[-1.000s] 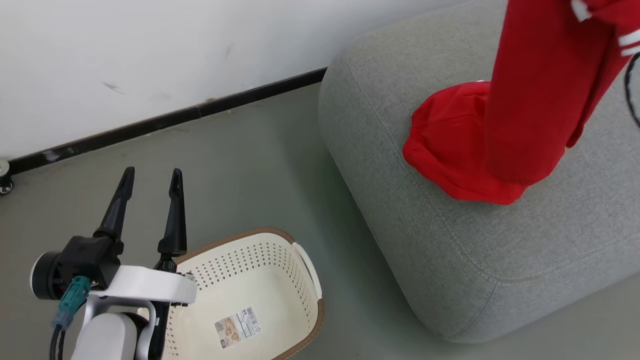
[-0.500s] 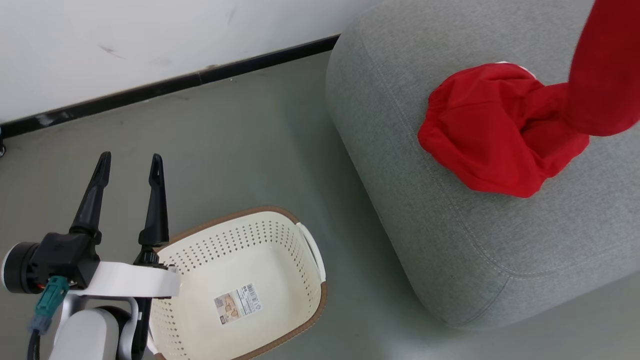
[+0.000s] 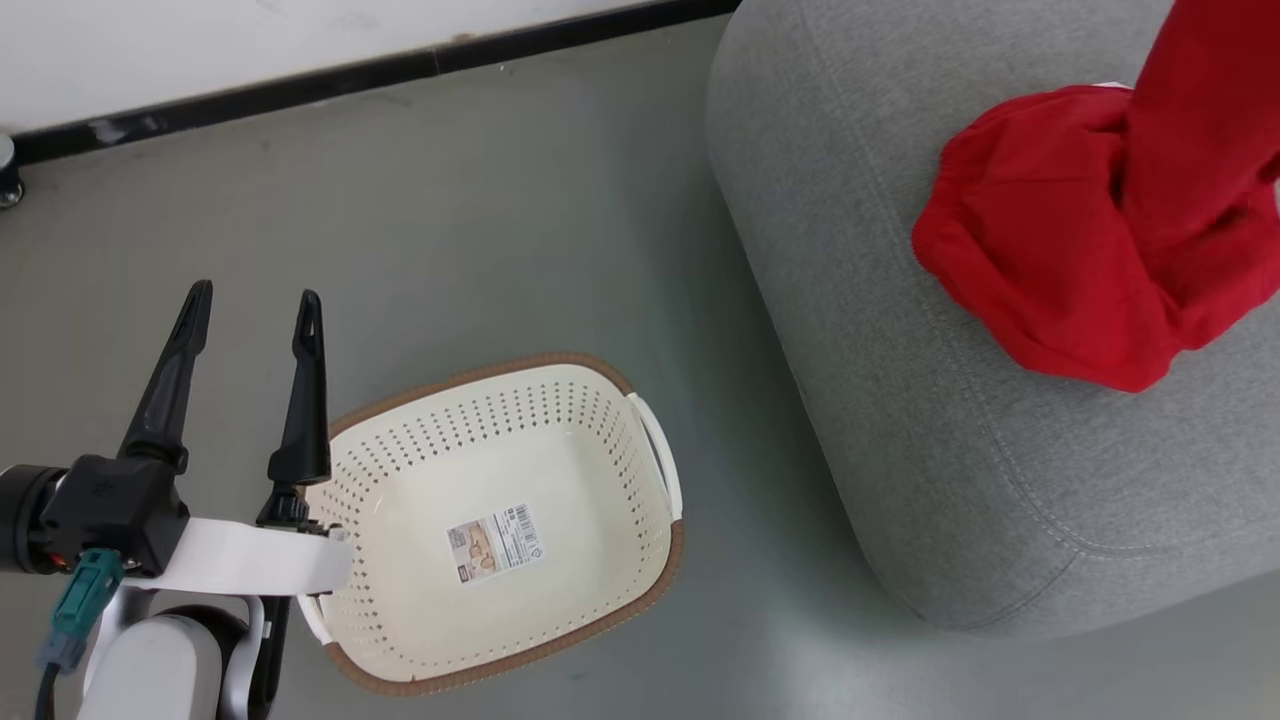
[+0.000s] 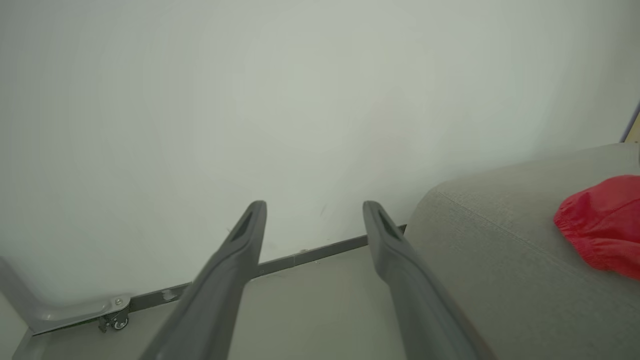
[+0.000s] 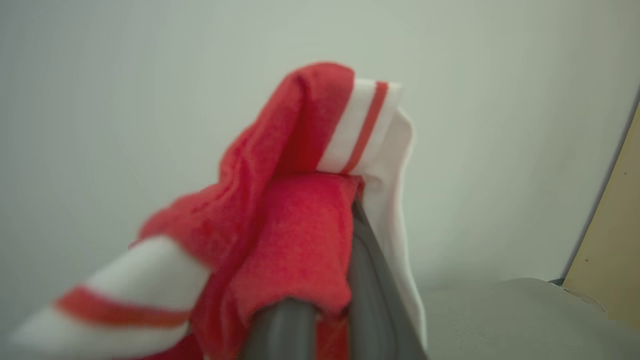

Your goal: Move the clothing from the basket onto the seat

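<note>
Camera has swung toward the basket (image 3: 520, 405) — empty now — and the last clothing (image 5: 300, 235), clamped in the right fingers (image 5: 367, 295), drapes the heap (image 3: 1030, 270) on the seat (image 3: 900, 430) (left fingers (image 3: 305, 390) apart): likely only release remains.

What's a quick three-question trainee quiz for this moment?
1. True or false: the basket holds nothing but its floor sticker.
2. Pick one. The right jaws are: A) open, B) shut on the clothing, C) shut on a basket handle.
3. Fill in: the clothing's bunched lower part rests on the ___.

Key: 1 true. 2 B. 3 seat.
</note>
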Controlling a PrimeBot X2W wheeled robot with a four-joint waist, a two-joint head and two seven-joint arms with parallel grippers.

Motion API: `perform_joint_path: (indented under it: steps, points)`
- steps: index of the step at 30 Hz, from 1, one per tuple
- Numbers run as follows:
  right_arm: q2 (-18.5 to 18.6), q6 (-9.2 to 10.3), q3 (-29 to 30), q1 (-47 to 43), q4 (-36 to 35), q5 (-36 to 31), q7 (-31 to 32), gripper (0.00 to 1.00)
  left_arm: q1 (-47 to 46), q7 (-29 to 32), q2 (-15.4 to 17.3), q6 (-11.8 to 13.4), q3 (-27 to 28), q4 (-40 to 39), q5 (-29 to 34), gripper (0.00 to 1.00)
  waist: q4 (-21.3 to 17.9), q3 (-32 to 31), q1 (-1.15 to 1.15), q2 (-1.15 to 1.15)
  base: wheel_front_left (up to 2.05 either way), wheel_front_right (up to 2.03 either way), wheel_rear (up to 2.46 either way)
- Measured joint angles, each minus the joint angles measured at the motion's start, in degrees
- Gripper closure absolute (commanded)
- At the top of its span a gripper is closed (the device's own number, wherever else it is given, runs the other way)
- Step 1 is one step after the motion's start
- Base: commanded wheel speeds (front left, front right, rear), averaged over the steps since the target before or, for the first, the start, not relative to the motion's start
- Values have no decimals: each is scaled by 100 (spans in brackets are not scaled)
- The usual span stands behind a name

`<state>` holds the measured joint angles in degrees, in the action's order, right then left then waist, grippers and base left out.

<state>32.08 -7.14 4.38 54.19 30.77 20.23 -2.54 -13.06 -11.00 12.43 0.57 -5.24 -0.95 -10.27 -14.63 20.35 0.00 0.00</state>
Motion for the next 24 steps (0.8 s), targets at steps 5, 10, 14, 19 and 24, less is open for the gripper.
perform_joint_path:
  steps: [5, 10, 14, 19, 24]
  points:
    - [-327, 0, -62, -120, 382, -26, -60, 100, -25, 108, -2, -7, -98, -99, 2, 0, 101, 204, 0, 0, 0, 0, 0]
    - [-498, -1, -33, -447, 803, -78, -166, 100, -107, 151, -2, -8, -157, -154, 46, 0, 165, 359, 0, 0, 0, 0, 0]
    - [-633, -1, 16, -657, 1095, -77, -281, 100, -227, 192, -3, -15, -189, -202, 55, 0, 213, 502, 0, 0, 0, 0, 0]
    - [-673, -1, 36, -858, 1367, -76, -468, 100, -321, 193, -7, -16, -201, -221, 93, 0, 243, 660, 0, 0, 0, 0, 0]
    - [-716, -1, 73, -1108, 1636, -63, -615, 100, -438, 193, -8, -18, -198, -230, 93, 0, 234, 790, 0, 0, 0, 0, 0]
